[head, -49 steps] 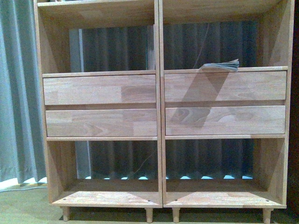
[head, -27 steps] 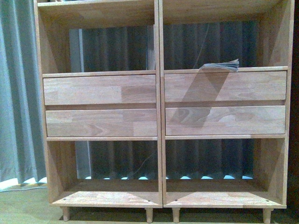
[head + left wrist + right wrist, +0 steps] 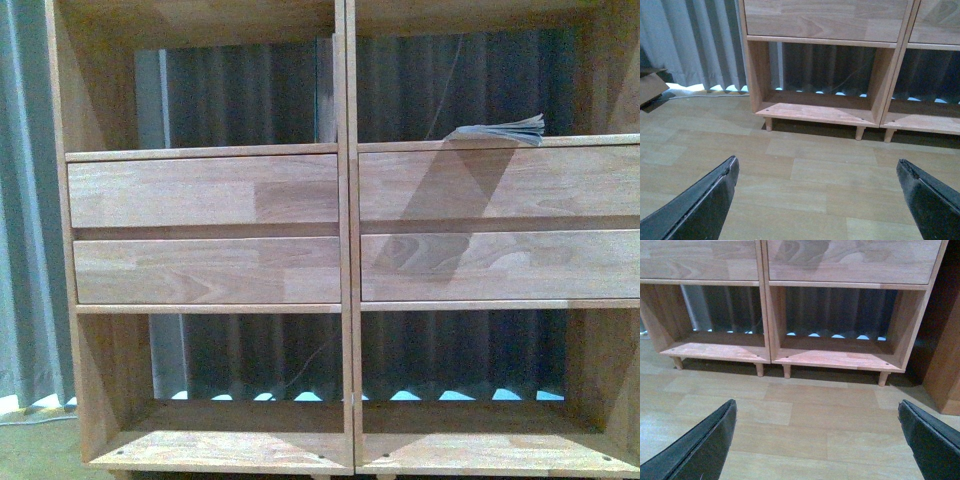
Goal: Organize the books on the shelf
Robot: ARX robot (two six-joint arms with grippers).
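Observation:
The light-wood shelf (image 3: 345, 230) fills the front view, with four drawer fronts across its middle. One book (image 3: 500, 131) with a greyish cover lies flat at the front edge of the right compartment above the drawers, its pages fanned toward the right. A thin pale upright strip (image 3: 322, 90) stands against the centre divider in the left compartment; I cannot tell if it is the other book. My left gripper (image 3: 816, 161) is open and empty above the floor, facing the shelf's lower left compartment (image 3: 815, 112). My right gripper (image 3: 816, 403) is open and empty, facing the lower compartments (image 3: 835, 357).
A grey curtain (image 3: 25, 200) hangs behind and left of the shelf. The floor (image 3: 805, 180) is pale wood planks. A brown box corner (image 3: 650, 87) lies to the left. Another wooden piece of furniture (image 3: 946, 375) stands right of the shelf.
The front view has moved closer to the shelf, which now looks larger, its legs cut off at the bottom. The flat book has not moved on its shelf.

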